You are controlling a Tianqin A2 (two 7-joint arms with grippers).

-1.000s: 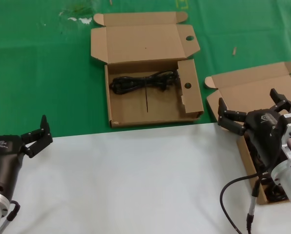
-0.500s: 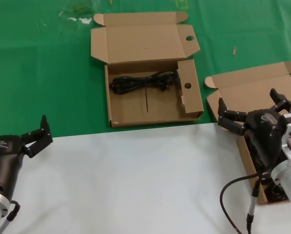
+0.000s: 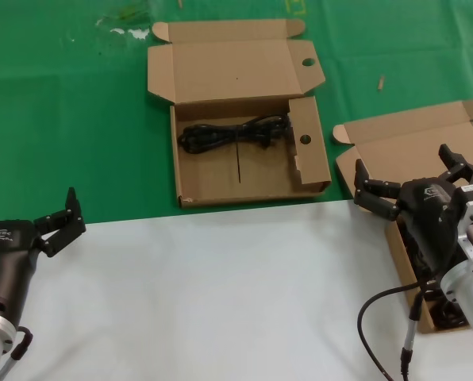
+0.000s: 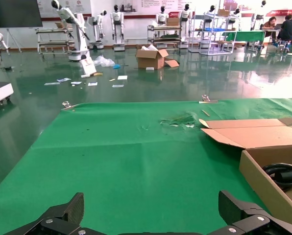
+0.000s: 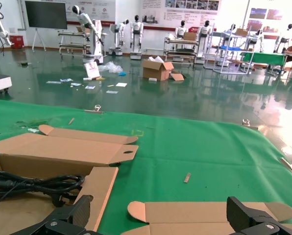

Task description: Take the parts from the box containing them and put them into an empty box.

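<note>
The holed box (image 3: 244,171) lies open at the back centre, with a round hole in its lid flap and one in its inner panel. One black cable bundle (image 3: 232,133) lies along its far wall. The plain-lidded box (image 3: 415,139) lies open at the right, mostly hidden behind my right arm; dark cables (image 3: 449,314) show in its near corner. My right gripper (image 3: 415,181) is open and empty above that box. My left gripper (image 3: 64,217) is open and empty at the near left. The right wrist view shows the holed box (image 5: 62,149), its cable (image 5: 33,185) and the plain lid (image 5: 205,213).
A green cloth (image 3: 70,119) covers the far half of the table, a white sheet (image 3: 213,294) the near half. The left wrist view shows the holed box's wall (image 4: 266,183) with its cable (image 4: 283,174). A small stick (image 3: 382,82) lies on the cloth.
</note>
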